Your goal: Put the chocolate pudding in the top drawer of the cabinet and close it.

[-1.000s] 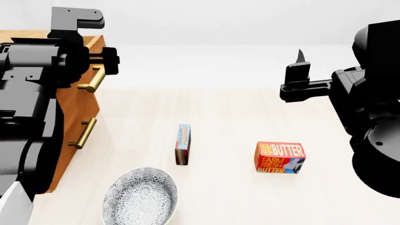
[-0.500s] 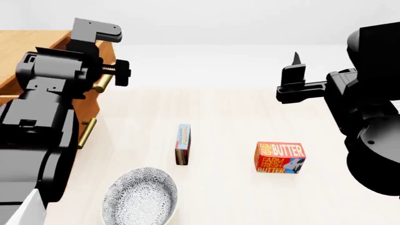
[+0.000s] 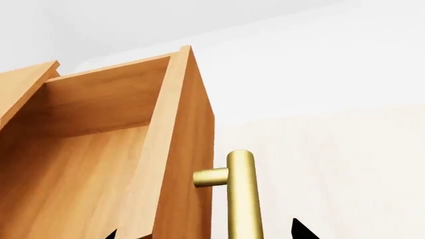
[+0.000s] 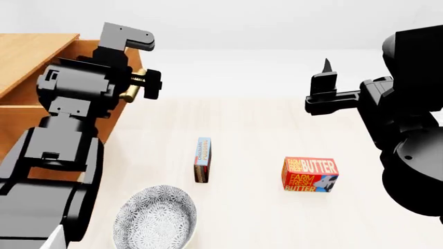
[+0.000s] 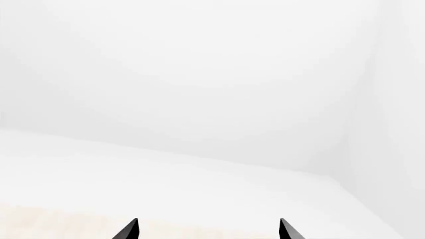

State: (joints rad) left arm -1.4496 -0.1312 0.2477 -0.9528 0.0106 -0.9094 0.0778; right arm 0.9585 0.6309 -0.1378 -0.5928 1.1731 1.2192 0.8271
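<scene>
The chocolate pudding (image 4: 203,160) stands on its narrow edge out on the pale worktop (image 4: 277,223), its light blue lettered edge turned up, with nothing gripping it. It looks like a slim, stiff carton — light, I'd judge, and easy to tip over if nudged from the side, so the sensible hold would be across its two broad faces, pinched from above near the middle. Just beside and nearer than it sits a patterned bowl (image 4: 155,218); off toward the robot's right, well apart, a red butter box (image 4: 310,175) lies on the worktop. Over at the left stands the cabinet (image 4: 31,57), and the top drawer (image 3: 86,144) is pulled out — the left wrist view looks straight into its bare wooden inside, with the brass handle (image 3: 242,194) running along its front. The left end effector (image 4: 142,84) is right at that handle; its two dark fingertips show on either side of the bar with a gap between them, so it reads as spread rather than clamped, though I cannot tell whether it touches the brass. The right end effector (image 4: 325,85) hangs high above the worktop, well away from the pudding, its tips apart and holding nothing. The drawer seems ready; the pudding has yet to be picked up.
</scene>
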